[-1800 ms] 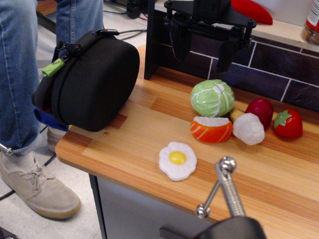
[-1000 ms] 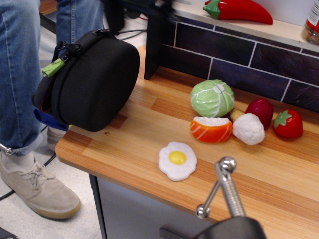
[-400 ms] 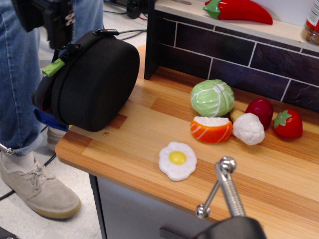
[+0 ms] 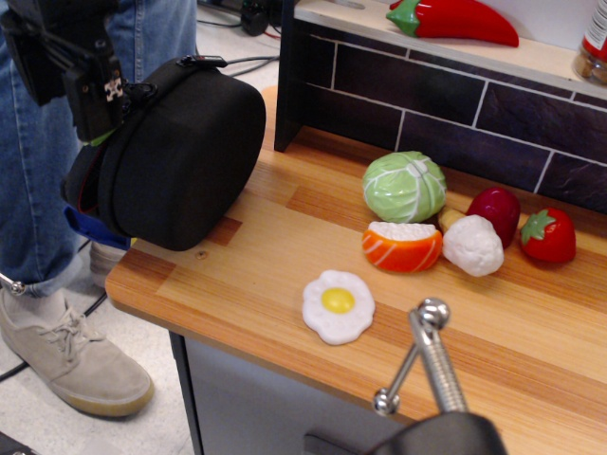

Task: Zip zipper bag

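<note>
**A:** What is in the single camera view?

**B:** A large black rounded fabric zipper bag (image 4: 180, 156) stands on its side at the left end of a light wooden bench (image 4: 275, 327), part of it overhanging the edge. A black strap runs over its top.

**A:** Where is the robot's hand?

**B:** The black robot hand (image 4: 62, 71) is at the upper left, right against the bag's zippered left edge. Its two dark fingers (image 4: 95, 95) point downward, one just beside the zipper line. The fingers are apart, not closed on anything.

**A:** Anything else on the bench?

**B:** Toy foods, well apart from the bag: a white fried egg with a yellow yolk (image 4: 338, 305), an orange salmon piece (image 4: 402, 246), a green cabbage (image 4: 404, 186), a white cauliflower (image 4: 472, 245), a dark red round fruit (image 4: 495, 209) and a red strawberry (image 4: 548, 235). A red chilli pepper (image 4: 453, 19) lies on the shelf above. Behind the bag stands a person in blue jeans (image 4: 33, 171).
</note>
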`<state>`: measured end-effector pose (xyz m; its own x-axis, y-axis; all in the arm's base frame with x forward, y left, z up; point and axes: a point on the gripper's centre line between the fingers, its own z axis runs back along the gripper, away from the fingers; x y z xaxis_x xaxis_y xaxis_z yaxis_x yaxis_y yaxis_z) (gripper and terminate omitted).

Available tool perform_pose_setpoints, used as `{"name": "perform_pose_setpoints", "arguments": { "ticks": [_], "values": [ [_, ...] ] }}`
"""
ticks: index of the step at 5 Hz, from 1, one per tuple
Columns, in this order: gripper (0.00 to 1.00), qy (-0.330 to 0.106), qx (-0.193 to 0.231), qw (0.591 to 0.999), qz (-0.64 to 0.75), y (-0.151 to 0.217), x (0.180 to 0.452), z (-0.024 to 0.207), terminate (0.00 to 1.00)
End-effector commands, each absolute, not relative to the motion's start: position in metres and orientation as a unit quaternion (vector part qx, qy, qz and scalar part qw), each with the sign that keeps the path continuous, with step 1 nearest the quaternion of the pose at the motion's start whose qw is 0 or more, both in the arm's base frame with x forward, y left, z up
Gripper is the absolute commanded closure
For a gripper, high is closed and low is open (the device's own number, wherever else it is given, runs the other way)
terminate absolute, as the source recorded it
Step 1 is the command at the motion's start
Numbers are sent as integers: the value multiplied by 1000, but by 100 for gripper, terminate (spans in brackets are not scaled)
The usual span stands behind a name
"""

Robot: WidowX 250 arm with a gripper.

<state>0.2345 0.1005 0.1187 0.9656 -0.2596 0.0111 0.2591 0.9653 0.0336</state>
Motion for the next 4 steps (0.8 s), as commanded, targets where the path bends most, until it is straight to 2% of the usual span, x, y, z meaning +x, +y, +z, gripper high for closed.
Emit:
{"name": "perform_pose_setpoints", "arguments": {
  "ticks": [1,2,3,4],
  "values": [
    [0,-49,29,987,-149,90,243,124,0],
    [0,-52,28,987,-148,85,246,118,0],
    [100,-58,24,988,-142,81,247,115,0],
    [100,-61,23,989,-131,82,248,114,0]
  ]
}}
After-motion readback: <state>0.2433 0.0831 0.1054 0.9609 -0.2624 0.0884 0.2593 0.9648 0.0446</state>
